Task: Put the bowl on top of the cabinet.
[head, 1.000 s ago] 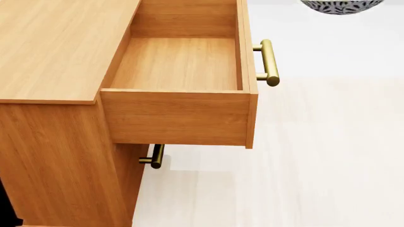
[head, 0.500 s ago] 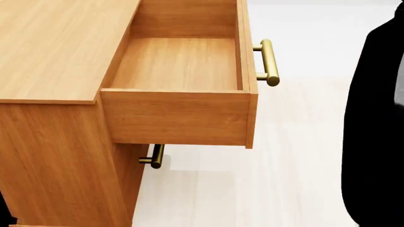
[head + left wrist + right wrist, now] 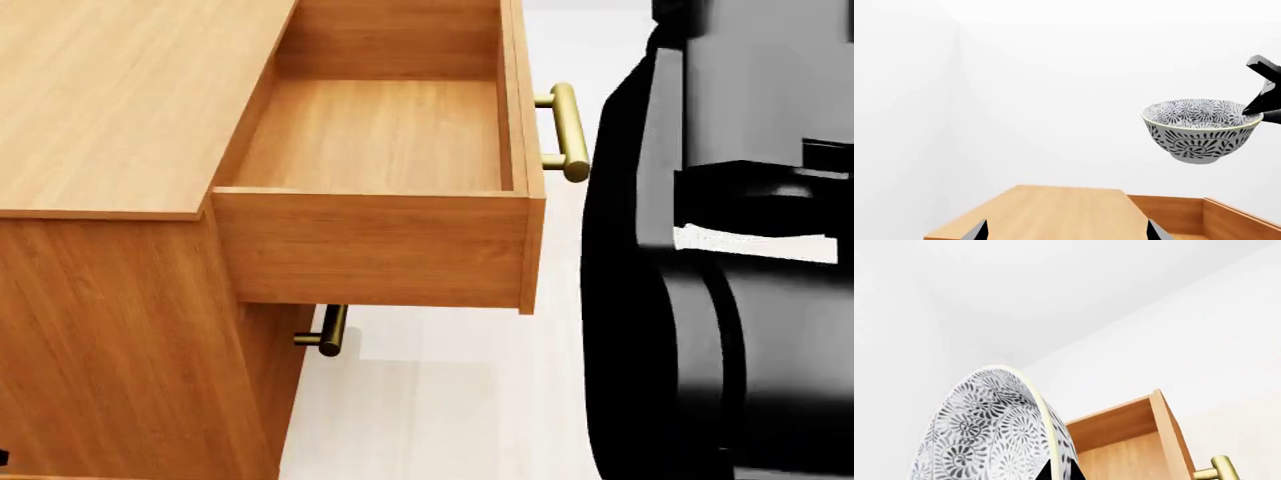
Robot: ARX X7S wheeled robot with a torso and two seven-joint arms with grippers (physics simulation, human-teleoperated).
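High above the cabinet [image 3: 1054, 210], bowl [image 3: 1201, 130] held in the air by the right tool [image 3: 1262, 100], pinched at the rim on the 3 o'clock side in the left wrist view; dark fingertips show against the bowl's rim and the drawer in the right wrist view. Right tool closed on bowl rim. Left tool [image 3: 1066, 232] open, empty, tips spread over the cabinet top, well apart from the bowl.

Carry step, placement not yet done. Bowl looks to sit over or near the open drawer [image 3: 380, 135], not the flat top. Best move: shift toward 9 o'clock in the head view until fully over the top panel, keep bowl level, lower until foot rests flat, then release. Avoid dropping into the drawer. Rim pinch is one-sided, so bowl may tilt or slip; go slow.

Bowl: deep, round, glazed ceramic look, dense dark leaf pattern on white, pale rim, small foot. Cabinet: honey-brown wood grain, flat smooth top, brass bar handle [image 3: 567, 130], cylindrical. Right arm [image 3: 727, 260] black, blocks the 3 o'clock side of the head view.
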